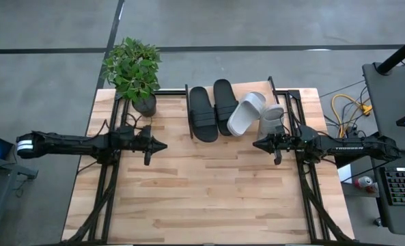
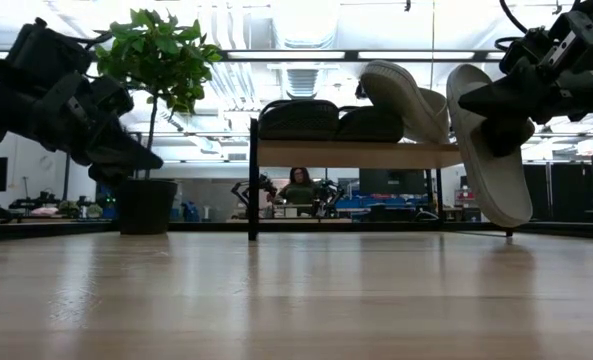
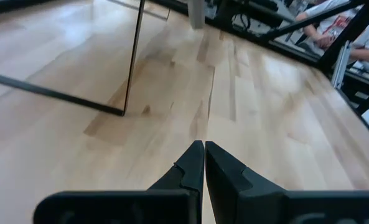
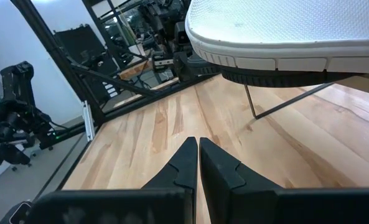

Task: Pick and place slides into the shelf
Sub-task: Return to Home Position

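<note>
Grey slide (image 1: 271,121) overhanging shelf (image 2: 356,153) edge

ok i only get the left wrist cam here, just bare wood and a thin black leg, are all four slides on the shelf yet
observer: not quite. two black slides lie flat on the shelf with a pale slide tilted against them, but the fourth slide stands steeply at the shelf's right end, its lower tip down near the table.
operator: is the right claw holding that one
observer: no, the right claw is shut on nothing, close by that slide's white sole.
</note>
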### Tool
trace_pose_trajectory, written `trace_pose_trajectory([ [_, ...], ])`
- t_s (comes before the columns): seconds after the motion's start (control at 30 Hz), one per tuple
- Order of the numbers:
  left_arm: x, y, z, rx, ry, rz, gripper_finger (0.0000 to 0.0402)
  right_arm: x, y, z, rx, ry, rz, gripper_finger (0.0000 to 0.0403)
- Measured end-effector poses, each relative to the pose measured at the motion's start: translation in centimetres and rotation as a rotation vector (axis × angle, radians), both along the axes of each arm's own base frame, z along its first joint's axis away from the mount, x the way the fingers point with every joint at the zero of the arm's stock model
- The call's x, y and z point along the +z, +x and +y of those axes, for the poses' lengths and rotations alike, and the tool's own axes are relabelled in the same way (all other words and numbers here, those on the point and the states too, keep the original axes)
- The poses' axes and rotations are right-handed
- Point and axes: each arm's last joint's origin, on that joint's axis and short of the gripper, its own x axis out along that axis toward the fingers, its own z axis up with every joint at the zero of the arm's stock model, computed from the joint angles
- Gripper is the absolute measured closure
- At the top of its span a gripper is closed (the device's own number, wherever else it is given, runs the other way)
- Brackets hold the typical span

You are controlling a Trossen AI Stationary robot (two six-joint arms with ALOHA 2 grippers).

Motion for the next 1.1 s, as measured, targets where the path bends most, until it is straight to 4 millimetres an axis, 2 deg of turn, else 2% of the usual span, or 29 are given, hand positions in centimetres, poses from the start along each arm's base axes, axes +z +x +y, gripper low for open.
trace_pose_trajectory([
  [1.1, -4.3, 0.5, 0.1, 0.000, -0.077, 0.349, 0.0402, 0.0, 0.0, 0.0, 0.000, 0.000, 0.000, 0.0394],
])
